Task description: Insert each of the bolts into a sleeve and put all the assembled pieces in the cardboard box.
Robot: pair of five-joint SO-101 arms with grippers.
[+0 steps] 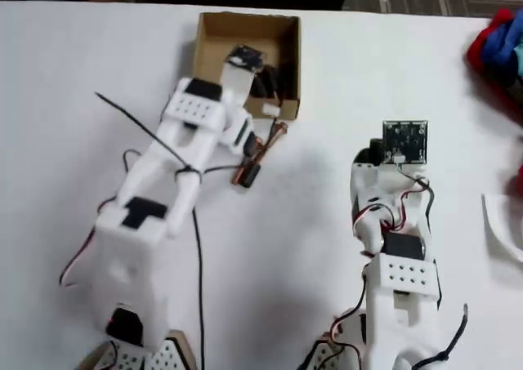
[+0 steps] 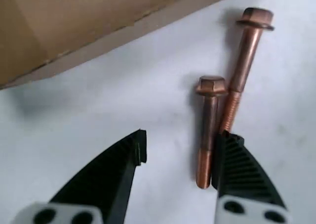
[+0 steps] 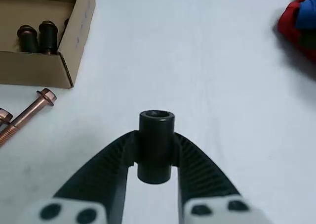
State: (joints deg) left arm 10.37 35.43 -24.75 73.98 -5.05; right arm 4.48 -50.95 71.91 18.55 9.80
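Two copper bolts [image 2: 210, 120] lie side by side on the white table, just outside the cardboard box [image 2: 74, 31]; the longer bolt [image 2: 247, 56] reaches further. My left gripper [image 2: 183, 137] hangs open over them, one fingertip [image 2: 229, 150] against their threaded ends. From above, the bolts [image 1: 263, 145] sit by the front right corner of the box [image 1: 208, 39]. My right gripper [image 3: 155, 140] is shut on an upright black sleeve [image 3: 156, 145] above bare table. Dark sleeved pieces [image 3: 37, 36] lie inside the box [image 3: 74, 46].
A red and blue cloth [image 1: 498, 43] lies at the table's far right, with a white curved object [image 1: 500, 223] below it. Wide bare table separates the two arms.
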